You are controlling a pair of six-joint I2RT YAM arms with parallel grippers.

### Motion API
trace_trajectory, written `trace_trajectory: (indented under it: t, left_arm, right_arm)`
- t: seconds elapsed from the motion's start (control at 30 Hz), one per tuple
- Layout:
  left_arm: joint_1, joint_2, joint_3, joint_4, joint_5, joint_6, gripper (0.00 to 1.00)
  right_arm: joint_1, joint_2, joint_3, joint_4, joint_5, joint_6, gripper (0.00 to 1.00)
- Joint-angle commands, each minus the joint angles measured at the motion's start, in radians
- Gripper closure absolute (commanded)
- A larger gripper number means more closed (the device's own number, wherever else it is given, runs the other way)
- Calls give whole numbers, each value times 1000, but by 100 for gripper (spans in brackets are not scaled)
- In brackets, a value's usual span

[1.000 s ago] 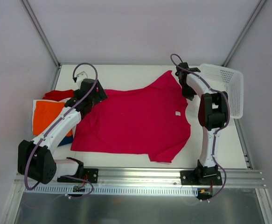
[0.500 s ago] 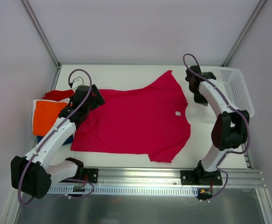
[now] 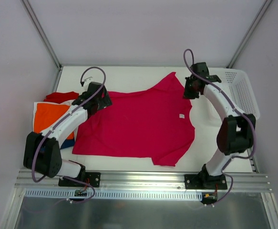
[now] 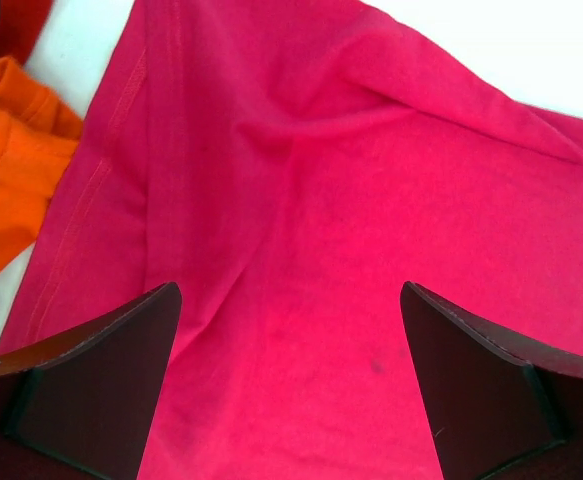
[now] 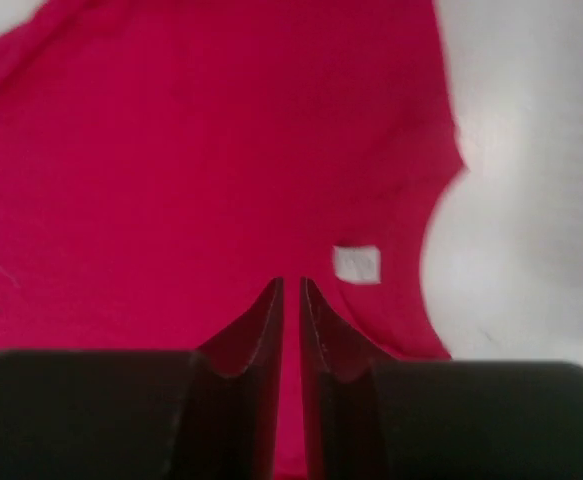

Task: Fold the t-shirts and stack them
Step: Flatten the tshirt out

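Note:
A magenta-pink t-shirt [image 3: 139, 124] lies spread flat in the middle of the table, with a white neck label [image 5: 356, 263]. My left gripper [image 3: 100, 99] hovers over the shirt's far left corner. In the left wrist view it [image 4: 291, 300] is wide open and empty, with pink cloth [image 4: 351, 200] below. My right gripper [image 3: 189, 90] is over the far right sleeve. In the right wrist view it [image 5: 291, 288] is shut with only a thin gap and holds nothing. Folded orange [image 3: 50, 118], red [image 3: 60, 97] and dark blue [image 3: 67, 142] shirts lie stacked at the left.
A white perforated basket [image 3: 241, 93] stands at the right edge, just beyond the right arm. The orange shirt [image 4: 11, 180] and the red one [image 4: 21, 25] lie close to the pink shirt's hem. Metal frame posts stand at the back corners.
My right gripper swung right toward the basket, then back left over the sleeve. My left gripper came down a little over the shirt's corner. The shirt has not moved.

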Motion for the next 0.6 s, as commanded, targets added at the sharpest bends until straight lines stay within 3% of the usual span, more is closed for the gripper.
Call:
trace_trajectory:
  t: [0.0,0.07,0.2,0.43,0.57]
  left_arm:
    - [28,84,112,-26,4,27,7]
    - [60,138,143,-24,28,25,7]
    - [118,193,204,-7,91,31,7]
    - [168,163,128,96,136,36,7]
    - [169,146,85,94,147,33,6]
  right_arm:
    - [2,133,133,96,-219,-26,85]
    - [0,206,199,125,-229,-24,77]
    - [-4,340,362,124,-275,-27,70]
    - [-15,593,681,107,-361,17,48]
    - [-21,711,814,76,-385,72,46]
